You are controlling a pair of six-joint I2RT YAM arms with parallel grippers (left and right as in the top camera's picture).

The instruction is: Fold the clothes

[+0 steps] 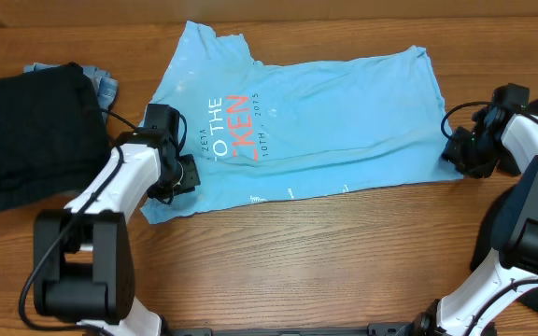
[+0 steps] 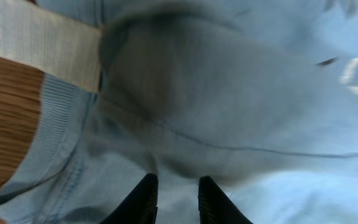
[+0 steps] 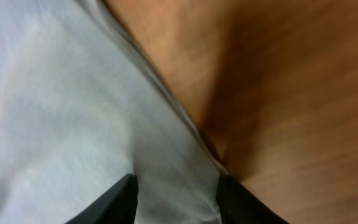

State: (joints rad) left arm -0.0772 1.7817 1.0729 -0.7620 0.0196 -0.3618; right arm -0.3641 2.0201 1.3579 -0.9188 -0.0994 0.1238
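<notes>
Left gripper (image 2: 174, 185) sits narrow on the shirt (image 1: 325, 121) at its lower-left hem, a pinch I cannot tell; right gripper (image 3: 176, 186) straddles its right corner, wide. Shirt's flat mid-frame on the bench (image 1: 344, 261), looks light and limp, so take corners. Black pile (image 1: 26, 131) crowds the left.

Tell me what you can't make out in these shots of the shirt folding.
Overhead: left gripper, its own body hides the fingertips.
Left wrist: blurred; grip on T-shirt unclear.
Overhead: T-shirt print partly folded under, small text unreadable.
Overhead: black clothes cover most of a blue garment.
</notes>
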